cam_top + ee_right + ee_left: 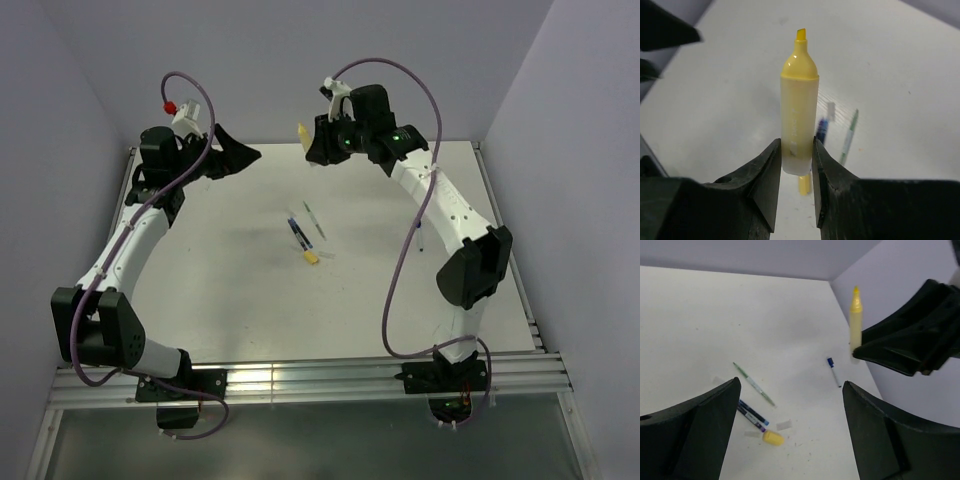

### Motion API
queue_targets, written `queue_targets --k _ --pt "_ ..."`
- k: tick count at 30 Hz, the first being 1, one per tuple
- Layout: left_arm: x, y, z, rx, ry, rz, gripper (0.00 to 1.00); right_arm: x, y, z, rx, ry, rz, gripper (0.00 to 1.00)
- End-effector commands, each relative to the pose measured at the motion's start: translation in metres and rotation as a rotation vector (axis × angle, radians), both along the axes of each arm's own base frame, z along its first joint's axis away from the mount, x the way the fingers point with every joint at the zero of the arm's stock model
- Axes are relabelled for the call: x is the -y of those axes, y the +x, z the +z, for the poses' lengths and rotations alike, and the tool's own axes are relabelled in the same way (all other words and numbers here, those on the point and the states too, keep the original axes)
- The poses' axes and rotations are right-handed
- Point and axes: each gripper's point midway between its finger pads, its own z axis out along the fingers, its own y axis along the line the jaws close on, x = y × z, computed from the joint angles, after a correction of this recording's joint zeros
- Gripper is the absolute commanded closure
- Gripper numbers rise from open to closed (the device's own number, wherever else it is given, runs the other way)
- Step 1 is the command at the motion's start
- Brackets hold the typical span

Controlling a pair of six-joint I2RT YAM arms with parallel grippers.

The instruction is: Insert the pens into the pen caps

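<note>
- The right gripper (796, 143), raised over the middle of the far edge of the table (220, 300), has its two fingers pressed against the lower barrel of a yellow highlighter pen (799, 107). The uncapped chisel tip points away from the fingers.
- The left gripper (791, 385) hangs above the far-left corner with its fingers spread wide and nothing between them.
- Near the table's middle, well apart from both grippers, lie two dark pens (297, 232) side by side.
- A yellow cap (773, 438) rests just beside the dark pens' near ends, and a pale piece of tape lies close to it.
- A thin green-and-white pen (754, 385) lies beside the dark pens, on their far side.
- A blue-tipped white pen (834, 371) lies alone, toward the right edge.
</note>
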Motion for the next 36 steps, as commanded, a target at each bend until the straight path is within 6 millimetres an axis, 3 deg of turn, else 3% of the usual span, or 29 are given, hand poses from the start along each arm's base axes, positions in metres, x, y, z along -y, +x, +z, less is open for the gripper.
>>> queue_targets --k 1,5,11,18,26,29,30,36 --pt "0.019 -0.013 0.052 0.105 -0.094 -0.068 0.12 -0.026 -0.021 0.029 0.024 0.097 0.073 1.0" --pt "0.049 -0.029 0.068 0.1 -0.159 -0.141 0.12 -0.034 -0.035 0.047 0.033 0.126 0.088 1.0" --pt "0.067 -0.033 0.075 0.071 -0.244 -0.185 0.12 -0.047 -0.055 0.047 0.038 0.12 0.143 1.0" --pt "0.072 -0.017 0.049 -0.024 -0.197 -0.109 0.21 -0.057 -0.081 0.051 0.038 0.136 0.194 1.0" --pt "0.079 -0.016 0.035 -0.086 -0.228 -0.123 0.31 -0.06 -0.086 0.061 0.06 0.148 0.192 1.0" --pt "0.081 -0.02 0.036 -0.09 -0.244 -0.143 0.46 -0.061 -0.085 0.064 0.064 0.153 0.188 1.0" --pt "0.082 -0.021 0.035 -0.094 -0.251 -0.155 0.57 -0.06 -0.085 0.065 0.066 0.153 0.183 1.0" --pt "0.095 -0.045 0.042 -0.124 -0.321 -0.302 1.0 -0.065 -0.09 0.069 0.07 0.17 0.231 1.0"
